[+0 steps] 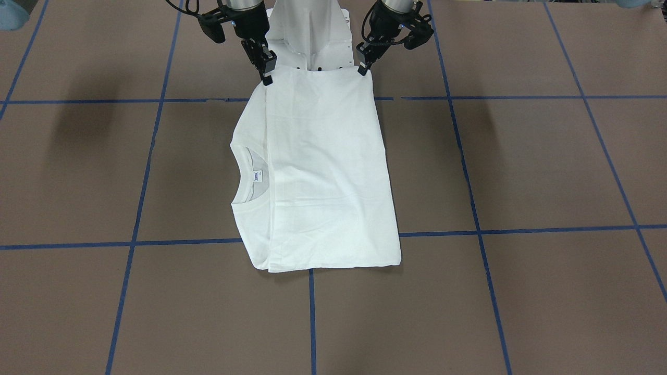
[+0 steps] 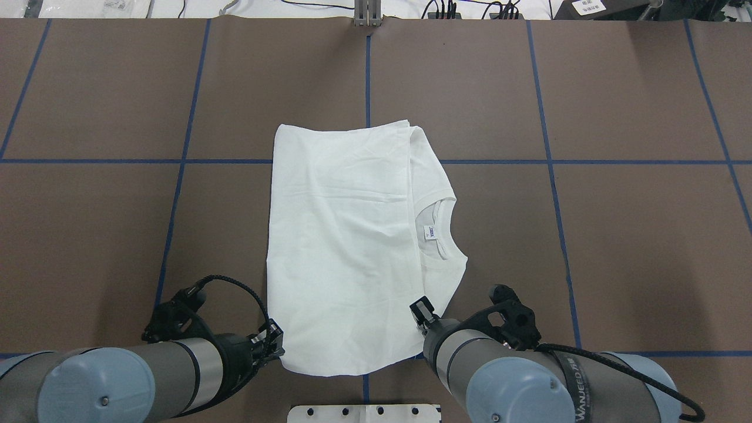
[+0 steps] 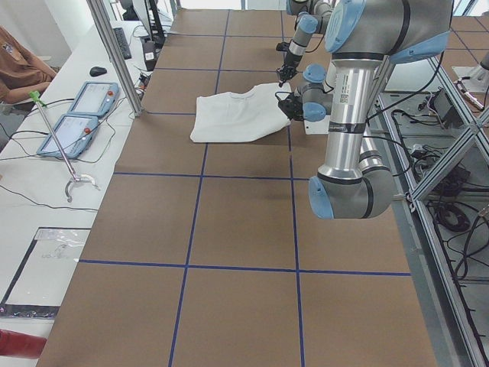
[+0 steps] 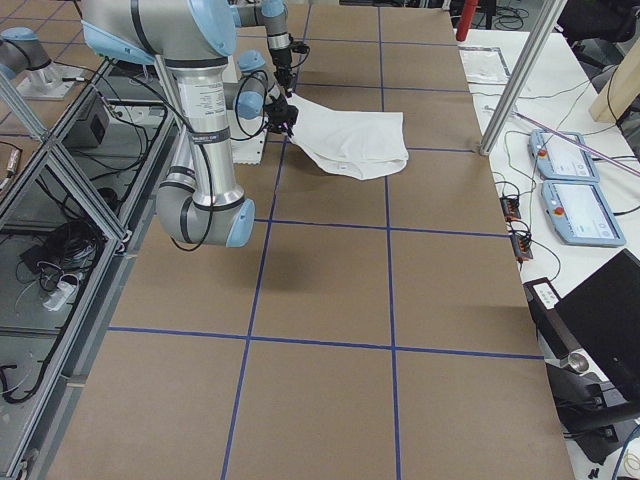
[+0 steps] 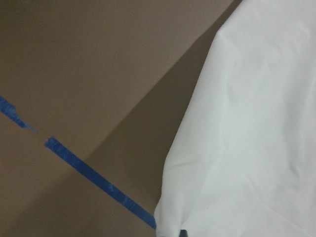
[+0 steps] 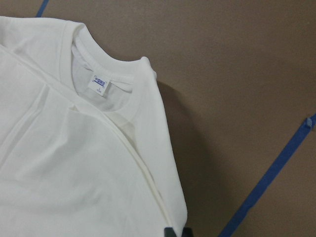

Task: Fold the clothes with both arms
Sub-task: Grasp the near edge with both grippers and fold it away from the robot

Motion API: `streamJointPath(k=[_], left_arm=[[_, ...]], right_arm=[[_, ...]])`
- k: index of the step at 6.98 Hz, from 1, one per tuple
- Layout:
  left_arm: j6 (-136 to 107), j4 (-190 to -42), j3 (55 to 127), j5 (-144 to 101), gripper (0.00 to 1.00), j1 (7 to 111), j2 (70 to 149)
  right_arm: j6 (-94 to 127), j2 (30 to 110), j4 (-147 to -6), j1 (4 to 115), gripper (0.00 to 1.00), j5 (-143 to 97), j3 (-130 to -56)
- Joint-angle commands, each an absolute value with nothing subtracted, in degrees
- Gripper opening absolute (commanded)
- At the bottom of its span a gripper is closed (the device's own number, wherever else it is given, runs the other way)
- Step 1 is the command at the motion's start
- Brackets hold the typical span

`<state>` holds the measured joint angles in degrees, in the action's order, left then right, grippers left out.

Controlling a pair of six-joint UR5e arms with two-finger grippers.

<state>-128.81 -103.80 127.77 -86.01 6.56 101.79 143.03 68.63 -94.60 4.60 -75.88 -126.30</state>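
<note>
The white long-sleeved T-shirt (image 1: 323, 172) lies folded lengthwise on the brown table, with its ribbed collar and neck label (image 2: 429, 232) showing on the robot's right side. Both grippers are at its edge nearest the robot. My left gripper (image 1: 363, 69) is shut on one corner of that edge (image 2: 276, 346). My right gripper (image 1: 267, 78) is shut on the other corner (image 2: 420, 308). The edge runs straight between them. The wrist views show cloth (image 5: 247, 123) and the label (image 6: 100, 84) reaching down to the fingertips. Blue printed text shows on the label.
The white metal pedestal base (image 1: 312, 31) stands just behind the grippers. Blue tape lines (image 2: 367, 76) grid the table. Teach pendants (image 3: 84, 99) and cables lie on a side bench, and a seated person (image 3: 19, 65) is beside it.
</note>
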Motion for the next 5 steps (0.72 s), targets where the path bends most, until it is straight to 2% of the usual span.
streamJointPath(k=[1,3,4,5], left_arm=[[-128.7,-99.3,131.6,-86.3,0.0,7.6,104.3],[-118.6,-99.1,131.1,-87.2,0.0,14.7,108.3],[-114.7,-98.3,129.8,-89.9,0.0,20.2,109.8],[-110.0,-97.6,125.6,-96.0,0.0,27.3,114.3]], right_arm=[[143.0,67.6,-101.5,6.2,0.0,-76.1,-133.2],[140.2,64.8,-101.9,12.8,0.0,-79.2,-131.6],[135.2,61.2,-101.7,18.3,0.0,-84.2,-127.9],[131.9,57.3,-101.2,23.9,0.0,-88.1,-122.6]])
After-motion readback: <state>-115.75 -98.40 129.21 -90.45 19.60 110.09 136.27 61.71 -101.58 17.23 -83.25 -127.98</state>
